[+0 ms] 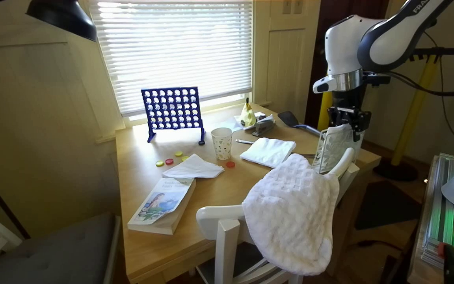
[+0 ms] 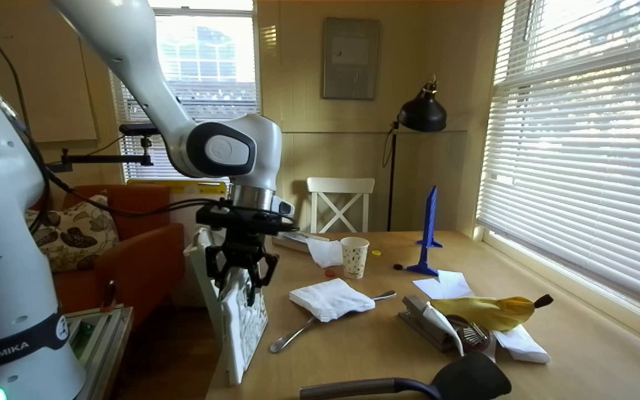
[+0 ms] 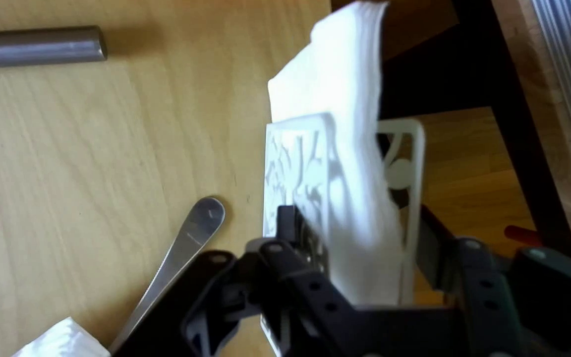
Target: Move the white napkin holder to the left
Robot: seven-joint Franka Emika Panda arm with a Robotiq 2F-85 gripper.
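Hand (image 3: 360,230) astride white napkin holder (image 3: 295,173), grasp uncertain, one end behind fingers (image 3: 285,223) in wrist view.

1 napkin holder (image 2: 246,329), 2 red discs (image 1: 230,164)

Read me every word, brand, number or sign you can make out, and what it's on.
"FRA", cut off: arm.
"KA EMIKA", cut off: black band round the arm's base.
Round emblem on that band: too small to read.
Book title: too blurred to read surely.
Pale board: faint marks, unreadable.
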